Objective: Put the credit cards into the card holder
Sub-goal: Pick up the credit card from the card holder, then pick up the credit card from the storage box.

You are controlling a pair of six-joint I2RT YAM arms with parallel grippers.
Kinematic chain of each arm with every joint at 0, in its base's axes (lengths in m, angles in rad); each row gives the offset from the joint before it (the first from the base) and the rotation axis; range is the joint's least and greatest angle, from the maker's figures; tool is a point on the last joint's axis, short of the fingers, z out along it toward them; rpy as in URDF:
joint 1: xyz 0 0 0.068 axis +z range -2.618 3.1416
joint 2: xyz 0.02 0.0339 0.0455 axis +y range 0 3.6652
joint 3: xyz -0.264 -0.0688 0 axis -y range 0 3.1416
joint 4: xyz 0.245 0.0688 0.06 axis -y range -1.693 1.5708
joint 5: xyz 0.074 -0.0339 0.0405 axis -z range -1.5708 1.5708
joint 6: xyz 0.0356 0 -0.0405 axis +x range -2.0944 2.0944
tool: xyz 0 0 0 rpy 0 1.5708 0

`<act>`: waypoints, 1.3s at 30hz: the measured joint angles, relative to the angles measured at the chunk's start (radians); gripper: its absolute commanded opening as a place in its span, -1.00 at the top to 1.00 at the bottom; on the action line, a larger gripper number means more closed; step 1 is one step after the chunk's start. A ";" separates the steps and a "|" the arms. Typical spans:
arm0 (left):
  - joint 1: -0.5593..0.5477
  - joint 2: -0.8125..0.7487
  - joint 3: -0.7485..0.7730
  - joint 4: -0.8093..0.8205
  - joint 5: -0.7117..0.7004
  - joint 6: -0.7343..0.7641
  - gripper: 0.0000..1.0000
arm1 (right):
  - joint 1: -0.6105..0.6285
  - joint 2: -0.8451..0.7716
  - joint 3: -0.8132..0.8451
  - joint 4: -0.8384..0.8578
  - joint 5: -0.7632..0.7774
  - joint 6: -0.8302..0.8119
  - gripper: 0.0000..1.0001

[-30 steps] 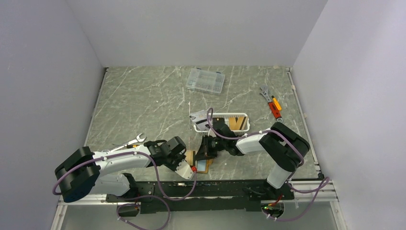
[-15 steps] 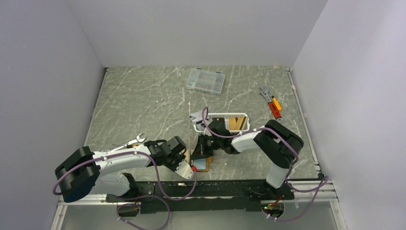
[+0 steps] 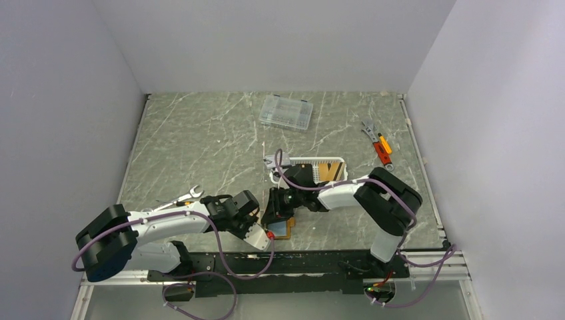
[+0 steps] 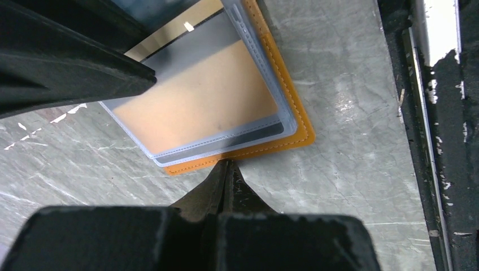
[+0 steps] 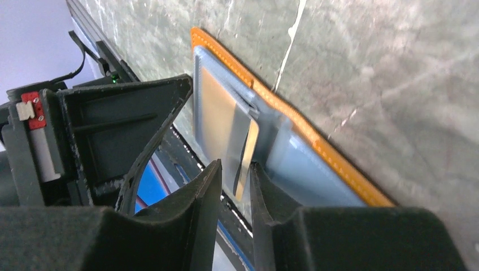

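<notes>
Looking down from above, what lies between the two arms?
— A flat orange leather-like card holder (image 4: 302, 123) lies open on the grey marble-patterned table (image 3: 200, 147), close to its near edge
What is the right gripper (image 5: 235, 167) doing?
— It is partly open around the end of a gold-brown plastic credit card with a dark stripe (image 5: 223, 113). Most of the card sits under a clear plastic sleeve (image 4: 265, 84) of the holder; that end sticks out
And the left gripper (image 4: 226, 168)?
— Its fingers are pressed together with nothing between them, the tip touching the holder's orange stitched border
Anything else on the table?
— A white slotted plastic basket (image 3: 308, 160) stands just behind the right gripper with something gold-brown upright in it. A clear plastic compartment box (image 3: 286, 112) lies well back, a silver spanner (image 3: 181, 198) lies by the left arm (image 3: 166, 223), and an orange-handled tool (image 3: 382, 149) lies far right
</notes>
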 measured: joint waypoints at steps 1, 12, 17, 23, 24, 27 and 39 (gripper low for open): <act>-0.001 -0.002 0.000 0.000 0.000 0.000 1.00 | 0.000 -0.015 -0.002 -0.018 0.009 -0.006 0.50; -0.004 -0.011 0.002 0.000 0.000 0.000 1.00 | 0.005 -0.098 -0.027 -0.083 0.061 -0.026 0.71; -0.005 -0.011 0.010 0.000 0.001 0.000 1.00 | 0.027 -0.090 -0.025 -0.092 0.063 -0.037 0.69; -0.004 -0.008 0.018 -0.003 0.004 -0.002 1.00 | 0.055 -0.033 0.040 -0.129 0.063 -0.060 0.64; -0.004 -0.006 0.023 -0.007 0.004 -0.004 1.00 | 0.057 -0.026 0.052 -0.135 0.063 -0.064 0.62; -0.005 0.001 0.043 -0.011 0.011 -0.006 1.00 | 0.062 -0.023 0.075 -0.143 0.063 -0.076 0.43; 0.053 -0.031 0.193 -0.146 0.075 -0.054 0.95 | -0.101 -0.317 0.104 -0.394 0.079 -0.175 -0.15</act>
